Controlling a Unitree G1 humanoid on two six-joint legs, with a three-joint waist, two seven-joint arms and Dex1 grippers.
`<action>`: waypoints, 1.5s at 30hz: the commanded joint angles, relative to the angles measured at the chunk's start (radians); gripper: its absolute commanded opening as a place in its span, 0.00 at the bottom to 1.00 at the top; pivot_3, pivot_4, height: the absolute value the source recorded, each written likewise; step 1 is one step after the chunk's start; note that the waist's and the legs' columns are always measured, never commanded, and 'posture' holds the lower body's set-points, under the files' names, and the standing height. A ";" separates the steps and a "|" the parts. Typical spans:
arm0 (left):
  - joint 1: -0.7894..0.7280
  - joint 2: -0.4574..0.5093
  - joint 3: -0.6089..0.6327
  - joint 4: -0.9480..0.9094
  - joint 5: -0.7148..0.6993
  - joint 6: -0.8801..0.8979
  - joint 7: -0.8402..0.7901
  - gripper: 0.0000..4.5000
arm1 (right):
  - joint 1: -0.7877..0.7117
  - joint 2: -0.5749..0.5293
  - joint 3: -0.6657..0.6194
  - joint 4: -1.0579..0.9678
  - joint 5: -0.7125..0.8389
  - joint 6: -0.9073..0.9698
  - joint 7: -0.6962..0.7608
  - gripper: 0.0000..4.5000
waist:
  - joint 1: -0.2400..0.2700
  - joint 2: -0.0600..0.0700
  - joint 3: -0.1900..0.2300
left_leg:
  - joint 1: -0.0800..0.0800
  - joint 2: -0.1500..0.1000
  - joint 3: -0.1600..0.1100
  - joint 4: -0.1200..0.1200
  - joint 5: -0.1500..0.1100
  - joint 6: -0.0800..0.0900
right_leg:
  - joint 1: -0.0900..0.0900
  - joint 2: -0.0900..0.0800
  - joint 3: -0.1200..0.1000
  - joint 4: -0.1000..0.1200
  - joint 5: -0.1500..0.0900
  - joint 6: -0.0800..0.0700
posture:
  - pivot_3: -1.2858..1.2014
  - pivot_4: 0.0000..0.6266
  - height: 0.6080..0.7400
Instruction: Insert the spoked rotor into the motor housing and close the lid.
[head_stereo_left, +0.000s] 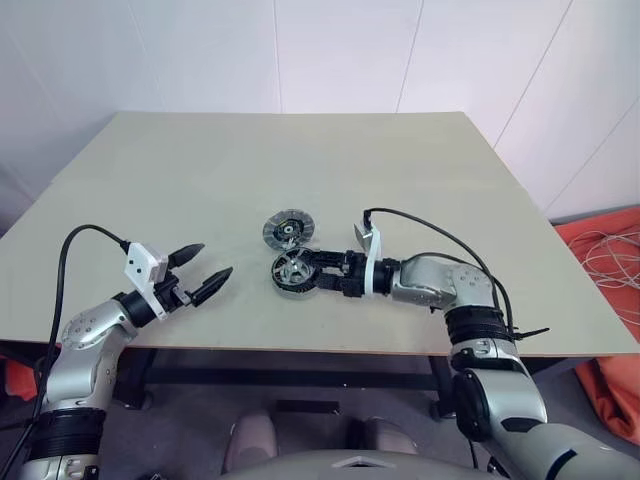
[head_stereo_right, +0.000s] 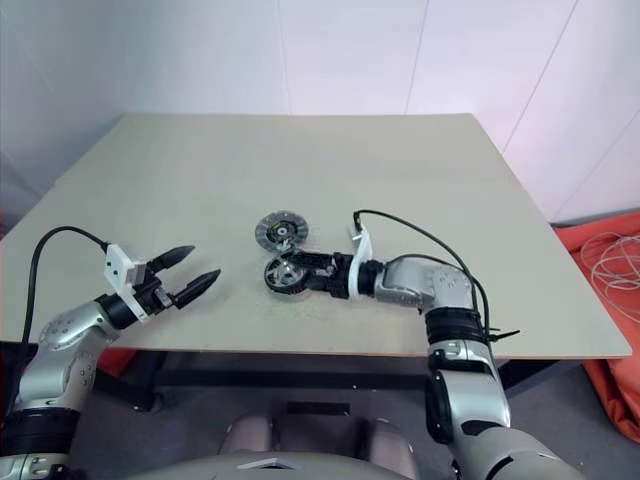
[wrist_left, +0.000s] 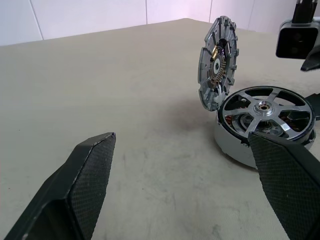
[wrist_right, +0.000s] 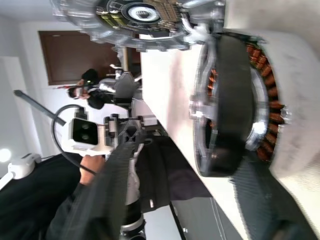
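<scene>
the spoked rotor (wrist_left: 265, 107) sits tilted in the motor housing (wrist_left: 235, 147) near the middle of the worktop (head_stereo_left: 300, 160), its right side raised, while the lid (wrist_left: 218, 62) stands on edge at the housing's far rim, hinged open. the right end effector (head_stereo_left: 325, 272) reaches level from the right with its fingers spread one above the other at the housing's right edge. the left end effector (head_stereo_left: 208, 268), well apart to the left, points toward it with fingers wide and empty.

table (head_stereo_left: 200, 180): beige, flat | wall (head_stereo_left: 300, 50): white panels | orange cloth (head_stereo_left: 610, 250): floor, right
</scene>
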 joint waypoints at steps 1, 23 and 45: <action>-0.015 0.007 0.016 -0.039 -0.012 -0.009 0.006 1.00 | -0.019 0.000 -0.031 -0.042 0.014 0.023 -0.003 0.99 | 0.000 0.000 0.000 | 0.000 0.000 0.000 0.000 0.000 0.000 | 0.000 0.000 0.000 0.000 0.000 0.000 | 0.52 0.00 1.00; -0.071 -0.022 -0.018 0.024 0.003 -0.028 -0.010 1.00 | 0.070 -0.282 0.099 -0.346 0.268 -0.012 -0.188 0.99 | 0.004 0.000 0.000 | 0.000 -0.001 0.000 0.001 0.000 0.000 | 0.001 0.000 0.000 -0.001 0.000 0.000 | 0.52 0.00 1.00; -0.015 -0.024 -0.012 -0.021 -0.006 -0.028 0.005 1.00 | -0.060 -0.234 0.544 -0.605 -1.017 -0.744 0.794 0.02 | -0.001 -0.004 -0.001 | -0.004 -0.001 -0.002 0.003 -0.002 0.003 | -0.001 0.000 0.001 0.001 0.000 0.001 | 0.52 0.00 1.00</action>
